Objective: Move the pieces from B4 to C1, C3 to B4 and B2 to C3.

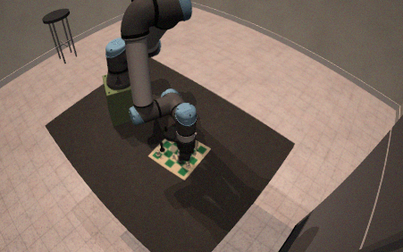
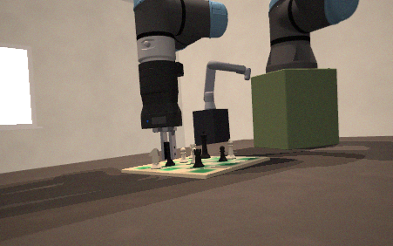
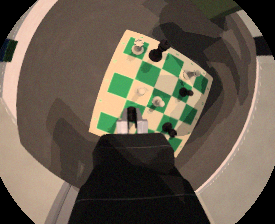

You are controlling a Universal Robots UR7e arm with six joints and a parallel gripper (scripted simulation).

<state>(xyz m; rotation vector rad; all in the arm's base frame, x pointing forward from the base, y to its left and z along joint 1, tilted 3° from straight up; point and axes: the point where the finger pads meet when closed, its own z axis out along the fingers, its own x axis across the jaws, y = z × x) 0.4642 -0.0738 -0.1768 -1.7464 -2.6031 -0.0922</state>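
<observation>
I have the jaws [image 1: 184, 159] [image 2: 168, 158] clenched on a dark chess piece [image 2: 169, 161] [image 3: 132, 113], one finger on each side of it; I take it for one of the three to be moved, though I can't read its square. It lies directly between the fingertips, its long axis upright and in line with the tool pointing down, so the coming move looks like a straight lift. Its base appears to be at the chessboard [image 1: 150, 155] [image 2: 166, 174] [image 3: 104, 97], and I can't see any gap that would show it raised. In the wrist view, a pale pawn-like piece [image 3: 141, 91] lies just beyond the grip and another pale piece [image 3: 158, 102] farther to the right, while a dark pawn-like piece [image 2: 198, 159] [image 3: 168, 129] stands off to the right side. I'd rise vertically before travelling sideways, since a low swing could clip those neighbours. A white knight [image 2: 155, 159] also stands near the fingers in the exterior view. I judge the grasp to be in hand, with the carry and upright placing of this piece ahead. I see no container, only the board on the desk [image 2: 283, 196].
</observation>
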